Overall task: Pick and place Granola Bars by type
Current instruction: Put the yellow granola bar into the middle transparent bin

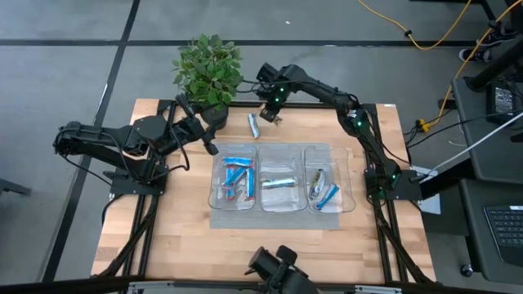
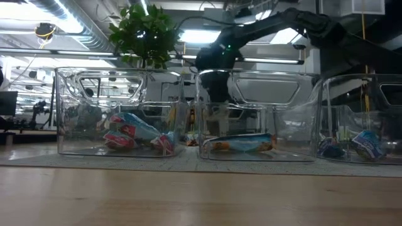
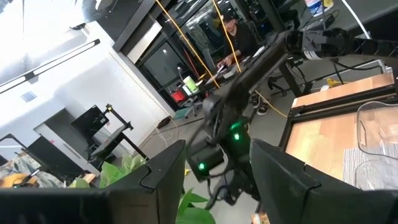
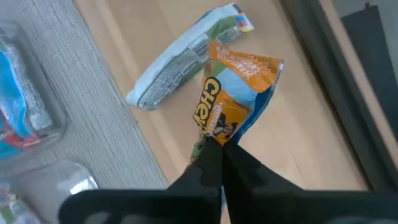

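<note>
My right gripper (image 4: pixel 222 148) is shut on an orange-and-blue granola bar (image 4: pixel 235 93) and hangs above the table's far edge (image 1: pixel 270 113). Beside it a silver-green bar (image 4: pixel 180 59) lies flat on the wood (image 1: pixel 253 125). Three clear bins stand on a grey mat: the left one (image 1: pixel 216 175) holds blue-and-red bars (image 2: pixel 135 132), the middle one (image 1: pixel 280 151) one bar (image 2: pixel 242 143), the right one (image 1: pixel 350 180) blue and silver bars (image 1: pixel 323 188). My left gripper (image 3: pixel 217 186) stands open and level at the table's left (image 1: pixel 204 140), with nothing between its fingers. My right gripper pinches one end of the orange-and-blue bar's wrapper (image 4: pixel 217 134) between its two fingers. The fingers come from above, slanting steeply down. The bar hangs below the fingertips, lifted clear of the wood, its free end crumpled.
A potted plant (image 1: pixel 208 73) stands at the table's far left corner, close to both grippers. The grey mat (image 1: pixel 278 219) lies under the bins at mid-table. Bare wood shows in front of the mat toward the near edge (image 1: pixel 180 237). Yellow cables run over the floor beyond the table.
</note>
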